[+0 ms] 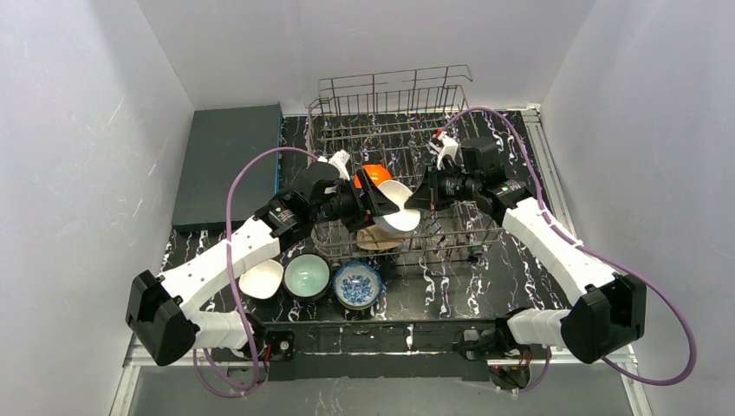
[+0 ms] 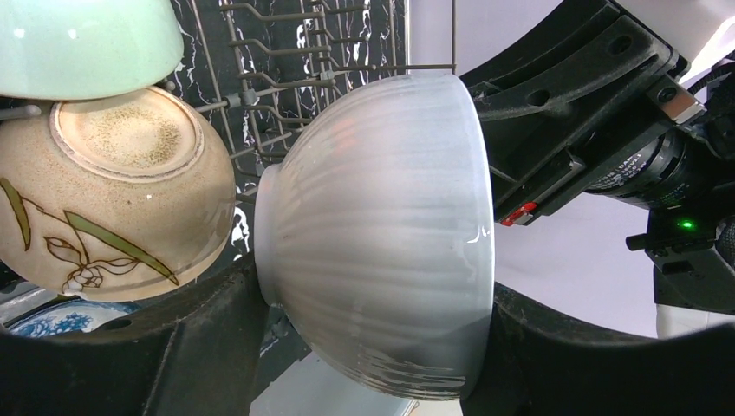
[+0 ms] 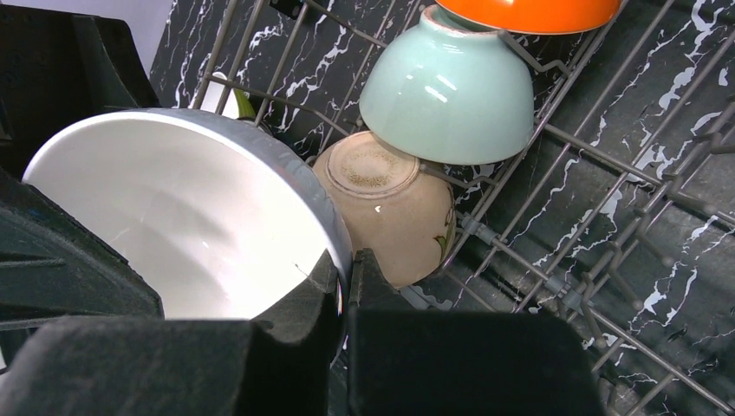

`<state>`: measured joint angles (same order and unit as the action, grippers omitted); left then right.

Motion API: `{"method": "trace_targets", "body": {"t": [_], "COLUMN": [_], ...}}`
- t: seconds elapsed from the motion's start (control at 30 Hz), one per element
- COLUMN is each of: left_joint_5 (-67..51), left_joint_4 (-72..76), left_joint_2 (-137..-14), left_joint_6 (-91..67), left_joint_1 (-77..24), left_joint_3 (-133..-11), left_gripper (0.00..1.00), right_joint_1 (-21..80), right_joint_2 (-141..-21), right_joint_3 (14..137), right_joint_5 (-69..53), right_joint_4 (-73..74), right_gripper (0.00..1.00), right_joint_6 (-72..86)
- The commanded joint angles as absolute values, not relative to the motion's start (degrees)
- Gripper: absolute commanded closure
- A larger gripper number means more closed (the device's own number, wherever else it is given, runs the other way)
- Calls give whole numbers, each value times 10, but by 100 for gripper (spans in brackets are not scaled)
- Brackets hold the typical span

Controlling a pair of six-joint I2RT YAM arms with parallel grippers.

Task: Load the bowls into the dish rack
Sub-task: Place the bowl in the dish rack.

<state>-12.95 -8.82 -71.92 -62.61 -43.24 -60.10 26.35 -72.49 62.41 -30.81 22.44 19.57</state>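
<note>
- Silver wire dish rack (image 1: 394,91) held orange bowl (image 3: 529,12), mint-green bowl (image 3: 446,91), tan bowl (image 3: 390,208).
- Left hand (image 2: 377,334), right hand (image 3: 342,290) both clamped ribbed white bowl (image 2: 381,225).
- Three bowls (image 1: 307,275) lay unloaded, near left.

The clearest lettering in view is a short line of white print on the black motor housing (image 2: 637,165) just behind the right gripper (image 1: 422,199), seen from the left wrist camera. It is small and slanted; it perhaps begins "DA", but the rest cannot be read.
</note>
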Motion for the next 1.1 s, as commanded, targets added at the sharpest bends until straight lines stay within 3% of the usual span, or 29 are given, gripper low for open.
{"method": "trace_targets", "body": {"t": [0.0,0.2,0.37,0.53,0.8,1.07], "left_joint_5": [-124,-120,-124,-140,-145,-139], "left_joint_4": [-118,-173,-190,-186,-139,-166], "left_joint_2": [-717,-715,-706,-693,-672,-678], "left_joint_6": [-607,-586,-581,-589,-614,-606], "left_joint_1": [-430,-430,-430,-430,-430,-430], "left_joint_3": [-611,-633,-631,-617,-587,-605], "left_gripper": [46,52,24,20,35,64], "right_joint_1": [266,267,267,267,267,266], "right_joint_2": [-711,-710,-709,-709,-713,-714], "right_joint_3": [631,634,636,637,638,637], "right_joint_5": [-351,-337,-329,-324,-327,-322], "right_joint_4": [176,182,187,190,190,193], "right_gripper": [99,99,99,99,99,99], "right_joint_6": [216,212,208,207,206,204]}}
